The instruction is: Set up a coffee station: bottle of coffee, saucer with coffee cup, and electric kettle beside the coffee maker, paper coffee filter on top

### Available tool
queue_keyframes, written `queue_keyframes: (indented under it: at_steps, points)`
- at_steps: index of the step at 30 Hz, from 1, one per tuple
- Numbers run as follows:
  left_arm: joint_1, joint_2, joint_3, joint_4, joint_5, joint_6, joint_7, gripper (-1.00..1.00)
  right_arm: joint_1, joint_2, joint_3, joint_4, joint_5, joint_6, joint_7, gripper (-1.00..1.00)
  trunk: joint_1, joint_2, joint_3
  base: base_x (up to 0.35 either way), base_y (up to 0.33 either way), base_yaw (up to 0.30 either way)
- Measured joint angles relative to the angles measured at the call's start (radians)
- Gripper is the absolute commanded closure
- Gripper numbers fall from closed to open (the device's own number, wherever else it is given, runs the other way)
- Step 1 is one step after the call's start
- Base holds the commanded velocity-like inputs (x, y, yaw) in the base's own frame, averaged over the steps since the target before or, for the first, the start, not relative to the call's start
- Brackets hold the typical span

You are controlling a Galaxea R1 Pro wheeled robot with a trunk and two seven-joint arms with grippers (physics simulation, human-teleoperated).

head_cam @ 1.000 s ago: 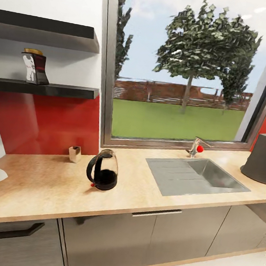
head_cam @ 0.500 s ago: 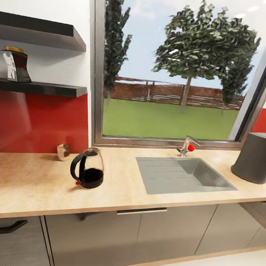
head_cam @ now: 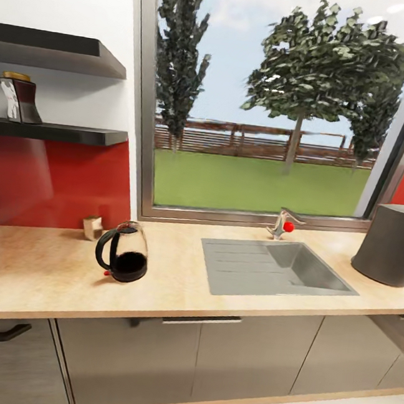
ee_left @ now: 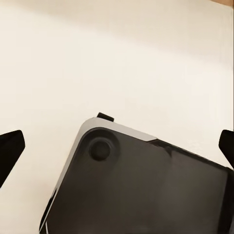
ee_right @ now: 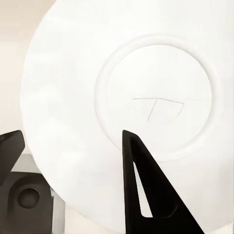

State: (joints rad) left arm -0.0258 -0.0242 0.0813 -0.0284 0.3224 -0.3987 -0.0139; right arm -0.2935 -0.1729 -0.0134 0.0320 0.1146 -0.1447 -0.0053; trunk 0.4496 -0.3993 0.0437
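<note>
We face the counter (head_cam: 42, 284) with the electric kettle (head_cam: 122, 252) standing upright towards its left part. The sink (head_cam: 269, 269) lies between the kettle and the coffee maker (head_cam: 393, 244), which stands at the far right, so the two are well apart. The bottle of coffee (head_cam: 18, 99) sits on the kitchen shelf (head_cam: 65, 132) above the red wall panel. We judge the kettle to be the heaviest piece to carry. Its clear body looks smooth, slippery and breakable, so the dark looped handle on its side is the place to take hold, and it should be kept level so the dark contents do not tip it. The bottle looks small, stiff and light. We would take it around the body below the yellow cap, coming in level because the upper board hangs close over it. In the right wrist view a white round plate with a raised ring, which we take for the saucer (ee_right: 146, 58), spreads close before the right gripper (ee_right: 70, 134). One finger lies across its face and the other sits at its edge, but we cannot tell whether the fingers are clenched on it. It is thin, hard, glossy and easily chipped, so the rim is the only sensible hold. The left gripper (ee_left: 117, 146) has its fingers spread wide with nothing between them, over a dark plate (ee_left: 146, 190) and pale floor.
</note>
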Motion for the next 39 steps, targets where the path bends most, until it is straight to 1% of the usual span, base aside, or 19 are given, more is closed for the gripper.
queue_keyframes:
  at_steps: [12, 23, 39]
  points:
    - [0.0, 0.0, -0.001, 0.0, 0.0, 0.0, 0.0, -1.0, 0.0, 0.006, 0.0, 0.0, 0.0, 0.0, 0.0, 1.0, 0.0, 0.0, 0.0, 0.0, -0.295, 0.009]
    - [0.0, 0.0, -0.001, 0.0, 0.0, 0.0, 0.0, -1.0, 0.0, 0.007, 0.0, 0.0, 0.0, 0.0, -0.002, 1.0, 0.0, 0.0, 0.0, 0.026, -0.296, 0.196]
    - [0.0, -0.002, -0.001, 0.0, 0.0, 0.0, 0.0, -1.0, 0.005, 0.006, 0.0, 0.0, 0.0, 0.0, -0.003, 1.0, 0.0, 0.0, 0.0, 0.055, -0.295, 0.009]
